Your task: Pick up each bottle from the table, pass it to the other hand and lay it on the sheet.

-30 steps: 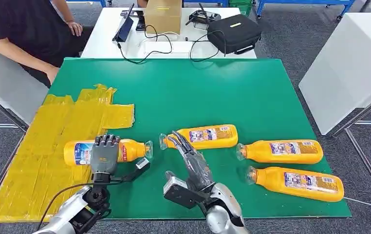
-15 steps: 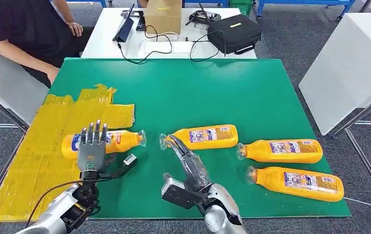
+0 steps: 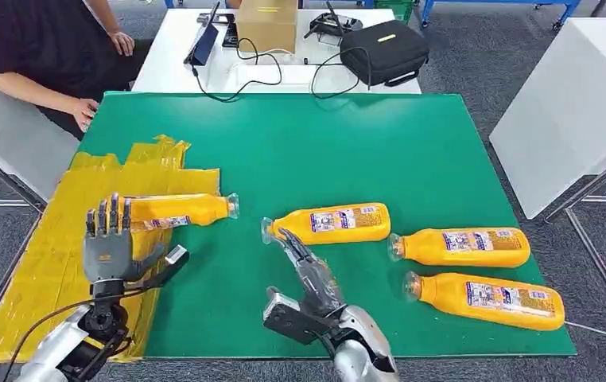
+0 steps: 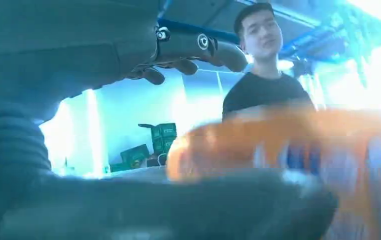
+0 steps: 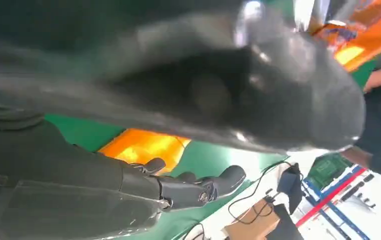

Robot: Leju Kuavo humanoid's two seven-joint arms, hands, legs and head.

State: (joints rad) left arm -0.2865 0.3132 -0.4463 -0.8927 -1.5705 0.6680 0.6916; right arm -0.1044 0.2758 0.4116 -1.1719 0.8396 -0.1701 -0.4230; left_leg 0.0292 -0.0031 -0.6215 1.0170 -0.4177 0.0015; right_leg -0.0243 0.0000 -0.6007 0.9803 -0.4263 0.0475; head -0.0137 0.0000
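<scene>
Bottle (image 3: 176,211) lies on its side across yellow sheet (image 3: 69,263) edge, cap toward green surface (image 3: 324,151). Left hand (image 3: 107,247) just beside it, fingers spread, empty. Right hand (image 3: 308,270) extended, empty, near second bottle (image 3: 332,223) on green.

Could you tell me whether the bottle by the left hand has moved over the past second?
Yes. The bottle has shifted left and away from the robot, further onto the yellow sheet. The left hand now sits open beside it.

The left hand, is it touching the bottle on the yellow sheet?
Cannot tell. In the head view the left hand overlaps the bottle, fingers spread upright, so neither contact nor gap shows plainly.
</scene>
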